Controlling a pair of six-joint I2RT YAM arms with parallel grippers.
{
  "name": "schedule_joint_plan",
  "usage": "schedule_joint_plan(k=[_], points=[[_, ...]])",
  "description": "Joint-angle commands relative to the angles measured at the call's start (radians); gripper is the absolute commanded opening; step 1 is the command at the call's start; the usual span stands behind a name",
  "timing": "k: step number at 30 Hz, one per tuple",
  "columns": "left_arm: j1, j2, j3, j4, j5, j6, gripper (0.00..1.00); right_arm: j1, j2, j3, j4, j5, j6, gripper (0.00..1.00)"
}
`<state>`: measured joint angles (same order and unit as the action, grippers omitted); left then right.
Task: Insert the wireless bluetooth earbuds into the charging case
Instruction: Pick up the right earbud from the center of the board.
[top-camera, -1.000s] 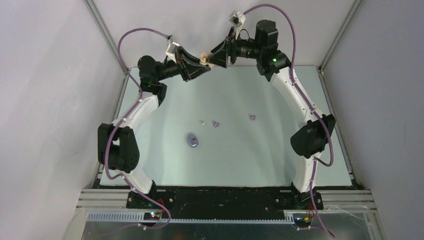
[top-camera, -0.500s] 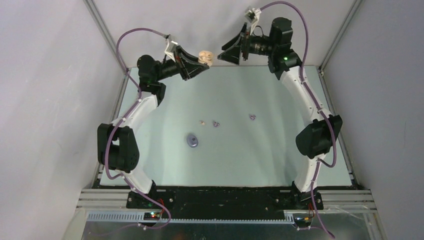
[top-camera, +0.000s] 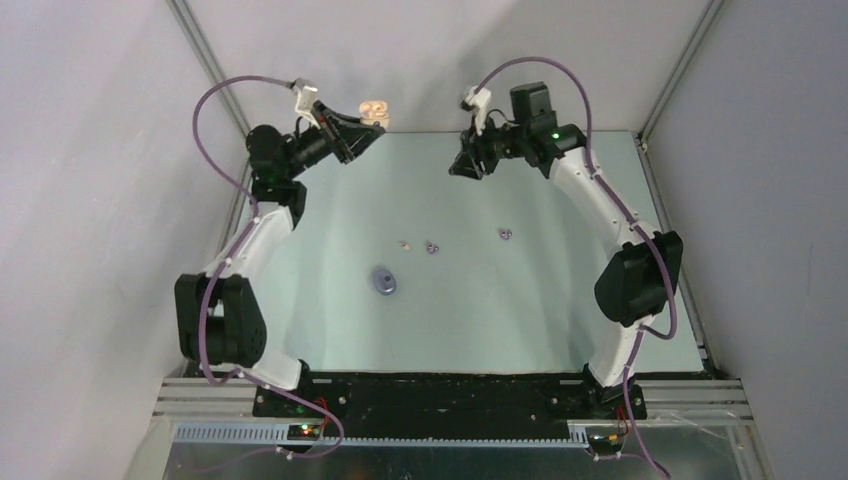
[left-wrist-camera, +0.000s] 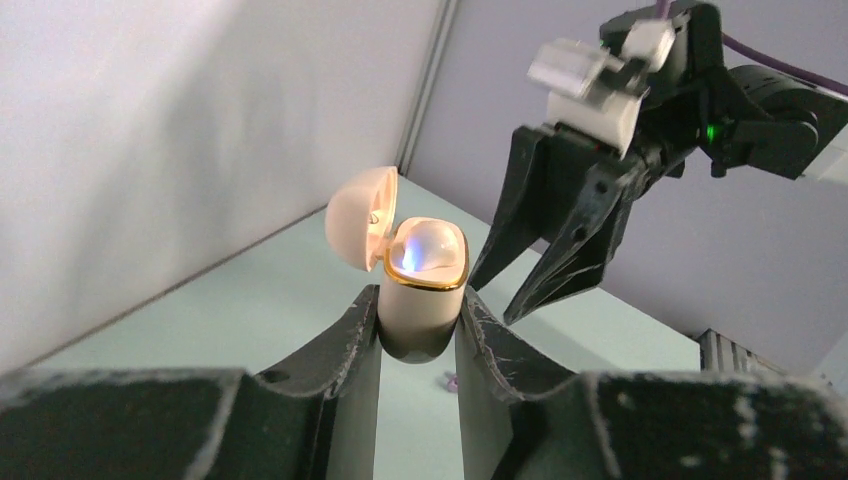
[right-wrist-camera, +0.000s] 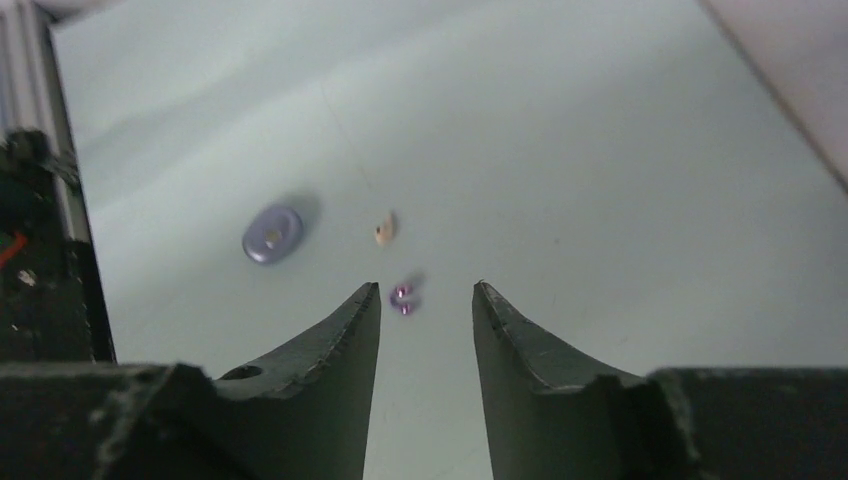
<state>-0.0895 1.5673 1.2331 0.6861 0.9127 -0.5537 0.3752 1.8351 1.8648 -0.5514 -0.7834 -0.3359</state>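
Note:
My left gripper (top-camera: 368, 122) is shut on a cream-white charging case (top-camera: 375, 111) and holds it high at the far left of the table. In the left wrist view the case (left-wrist-camera: 424, 300) stands upright between the fingers, its lid open and a blue light inside. My right gripper (top-camera: 462, 166) is open and empty, apart from the case, and also shows in the left wrist view (left-wrist-camera: 494, 302). One cream earbud (top-camera: 404, 243) and two purple earbuds (top-camera: 431, 247) (top-camera: 505, 234) lie mid-table. The right wrist view shows the cream earbud (right-wrist-camera: 385, 229) and a purple earbud (right-wrist-camera: 403, 296) below its open gripper (right-wrist-camera: 427, 288).
A closed purple pebble-like case (top-camera: 384, 281) lies on the pale green table (top-camera: 560, 300) just in front of the earbuds, and it also shows in the right wrist view (right-wrist-camera: 272, 233). Grey walls and metal frame posts (top-camera: 205, 50) close in the back corners.
The two grippers, together at the case a second ago, have parted. My left gripper carried the open case left. My right gripper swung down and now points at the table.

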Motion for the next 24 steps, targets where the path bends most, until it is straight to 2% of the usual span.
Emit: schedule_joint_plan(k=[1, 4, 6, 7, 10, 11, 15, 20, 24], points=[[0.033, -0.172, -0.117, 0.008, -0.083, -0.007, 0.0, 0.077, 0.043, 0.031, -0.204, 0.21, -0.17, 0.41], [0.055, -0.276, -0.215, -0.083, -0.055, 0.057, 0.0, 0.104, 0.044, -0.026, -0.181, 0.242, -0.111, 0.38], [0.063, -0.324, -0.226, -0.235, -0.014, 0.206, 0.01, 0.119, 0.025, -0.092, -0.135, 0.251, -0.036, 0.35], [0.066, -0.357, -0.199, -0.408, -0.017, 0.254, 0.01, 0.124, 0.019, -0.124, -0.126, 0.246, 0.023, 0.33], [0.068, -0.413, -0.166, -0.705, 0.016, 0.461, 0.01, 0.16, -0.016, -0.215, -0.035, 0.212, 0.085, 0.31], [0.069, -0.449, -0.168, -0.735, 0.0, 0.483, 0.01, 0.182, -0.02, -0.27, -0.01, 0.219, 0.087, 0.31], [0.082, -0.544, -0.233, -0.73, -0.103, 0.459, 0.0, 0.241, 0.052, -0.253, 0.003, 0.278, 0.089, 0.35], [0.086, -0.645, -0.267, -0.634, -0.255, 0.256, 0.0, 0.29, 0.119, -0.198, 0.02, 0.395, 0.179, 0.44], [0.086, -0.694, -0.264, -0.644, -0.306, 0.246, 0.0, 0.32, 0.2, -0.139, -0.006, 0.45, 0.266, 0.46]])
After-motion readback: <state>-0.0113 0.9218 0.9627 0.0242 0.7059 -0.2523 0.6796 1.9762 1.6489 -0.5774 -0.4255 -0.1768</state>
